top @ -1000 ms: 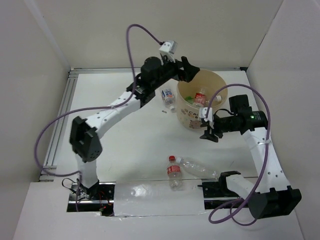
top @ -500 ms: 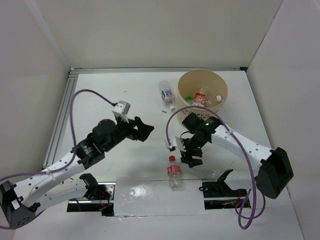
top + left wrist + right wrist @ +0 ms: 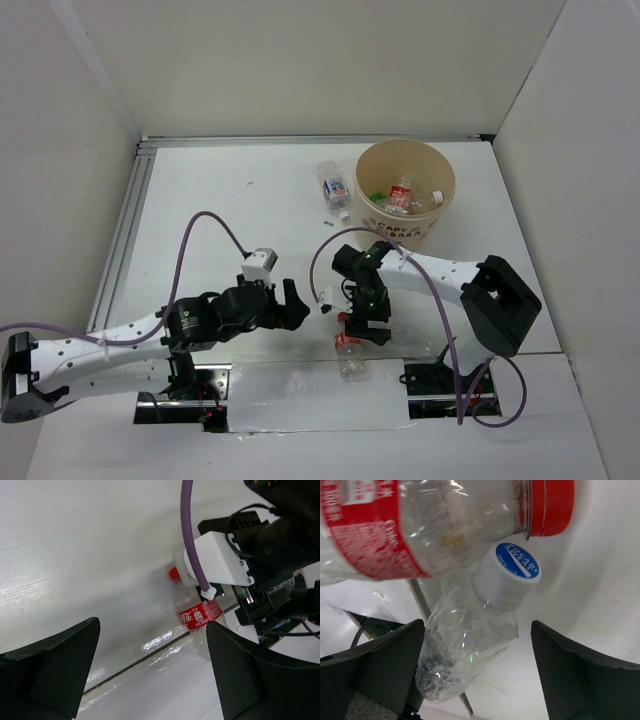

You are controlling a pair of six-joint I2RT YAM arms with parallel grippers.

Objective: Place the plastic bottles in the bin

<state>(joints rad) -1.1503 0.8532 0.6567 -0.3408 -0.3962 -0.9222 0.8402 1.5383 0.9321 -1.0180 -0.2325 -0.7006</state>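
Two plastic bottles lie at the table's front edge. One has a red label (image 3: 365, 535) and red cap (image 3: 550, 505), also seen as the red-label bottle (image 3: 351, 358) (image 3: 200, 615). The other is a crushed clear bottle (image 3: 465, 650) with a white cap (image 3: 507, 575). My right gripper (image 3: 480, 675) (image 3: 362, 326) hangs open right over them, the crushed bottle lying between its fingers, not gripped. My left gripper (image 3: 296, 304) (image 3: 150, 680) is open and empty, left of them. A blue-white label bottle (image 3: 336, 190) lies left of the bin (image 3: 432, 220), which holds several bottles.
A seam in the table surface (image 3: 130, 657) runs under the front bottles. The right arm's base (image 3: 440, 380) sits just right of them. An aluminium rail (image 3: 120, 240) borders the table's left side, and white walls close in the back and sides.
The left arm swung from the bin back to the front left. The right arm came from beside the bin down over the two front bottles, and its jaws opened wide.
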